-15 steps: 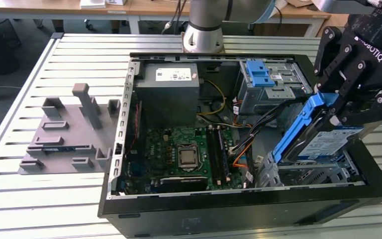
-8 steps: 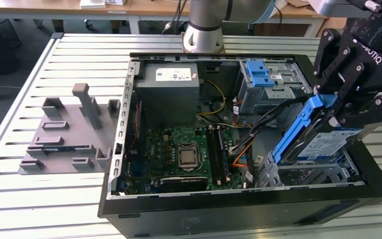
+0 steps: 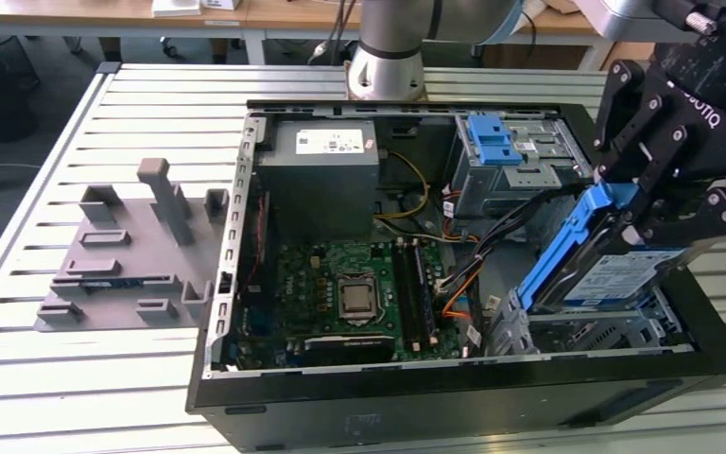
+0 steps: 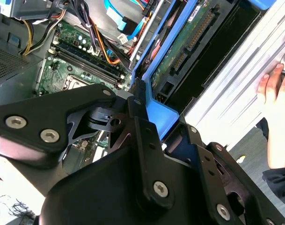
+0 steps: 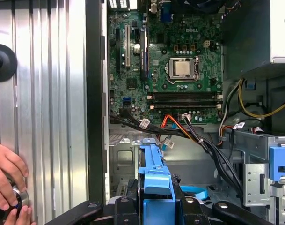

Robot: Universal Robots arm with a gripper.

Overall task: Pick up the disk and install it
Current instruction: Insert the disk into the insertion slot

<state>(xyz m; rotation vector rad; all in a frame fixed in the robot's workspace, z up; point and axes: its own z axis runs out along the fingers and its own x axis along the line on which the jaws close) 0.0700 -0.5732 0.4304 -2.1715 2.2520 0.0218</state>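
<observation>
The disk (image 3: pixel 600 271), a silver drive with a blue-and-white label in a blue plastic frame, hangs tilted with its lower end in the metal drive bay (image 3: pixel 590 333) at the front corner of the open computer case (image 3: pixel 464 402), on the exterior view's right. My black gripper (image 3: pixel 657 219) is shut on the disk's upper end. The second wrist view shows the disk's (image 4: pixel 189 42) green circuit-board underside above my gripper (image 4: pixel 147 126). In the first wrist view the disk's blue frame (image 5: pixel 154 173) rises from my gripper (image 5: pixel 154 208).
Inside the case lie the motherboard (image 3: pixel 351 293), a grey power supply (image 3: pixel 319 175), loose cables (image 5: pixel 198 136) and a blue latch (image 3: pixel 495 140) on the rear cage. A grey fixture (image 3: pixel 129 251) sits on the slatted table. A person's hand (image 5: pixel 6 180) rests outside the case wall.
</observation>
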